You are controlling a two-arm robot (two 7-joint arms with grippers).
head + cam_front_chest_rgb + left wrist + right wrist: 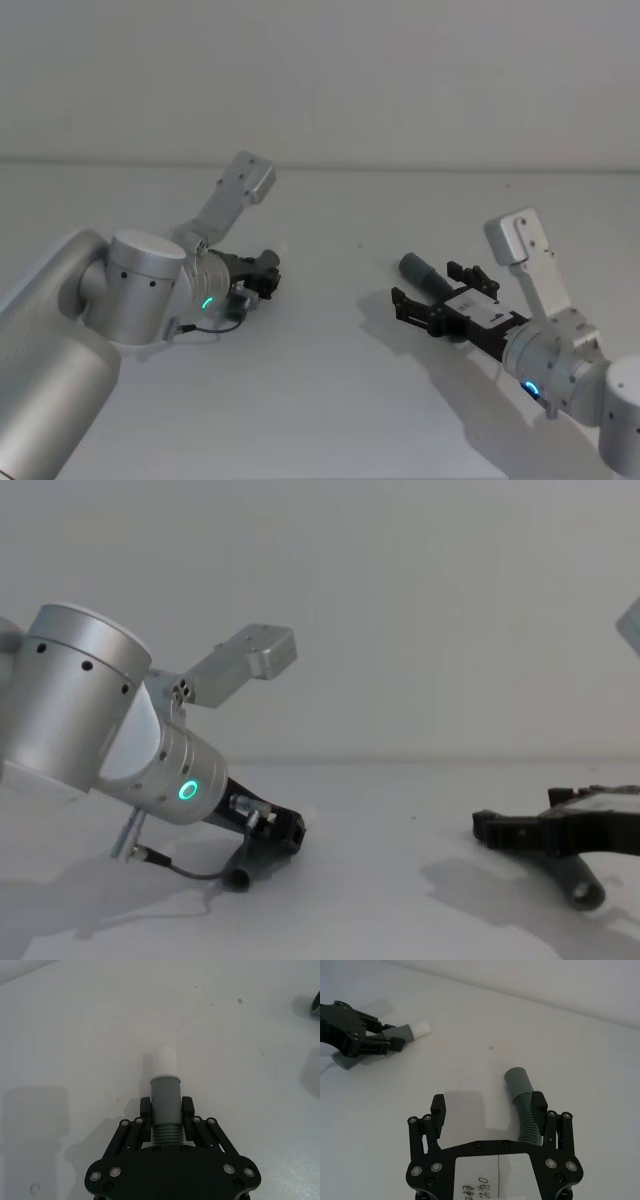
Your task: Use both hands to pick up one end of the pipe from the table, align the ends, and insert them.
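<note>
While left gripper clamps short pipe | right gripper gapes astride longer pipe

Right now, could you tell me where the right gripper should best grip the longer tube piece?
Probably the ribbed stretch just behind the smooth cuff, from above, the right gripper closing across it: the tube lies flat on the table, and the cuff must stay free to mate.
</note>
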